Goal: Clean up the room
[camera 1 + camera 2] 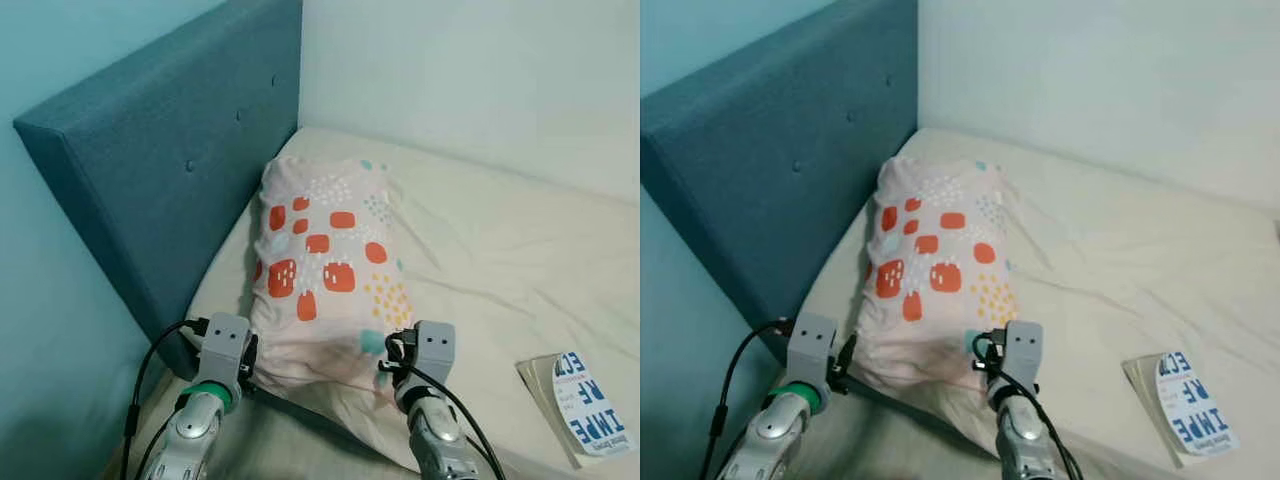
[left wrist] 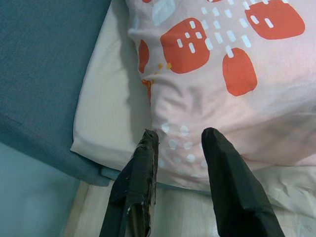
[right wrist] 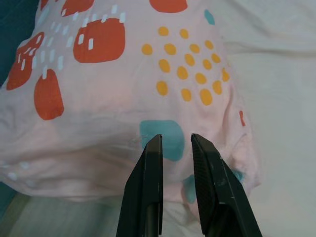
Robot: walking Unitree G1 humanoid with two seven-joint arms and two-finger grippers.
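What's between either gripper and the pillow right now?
Nothing visible. The left gripper and right gripper are both at the near edge of the pillow, fingers slightly apart over the fabric. The book lies off to the right on the bed, clear of both.

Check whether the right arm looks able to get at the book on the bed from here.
Probably yes: the book lies on open sheet beside the right gripper, which is at the pillow edge; nothing lies between.

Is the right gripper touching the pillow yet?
Cannot tell. In the right wrist view the right gripper has its slightly parted fingertips over the pillow edge, but neither contact nor a gap shows plainly.
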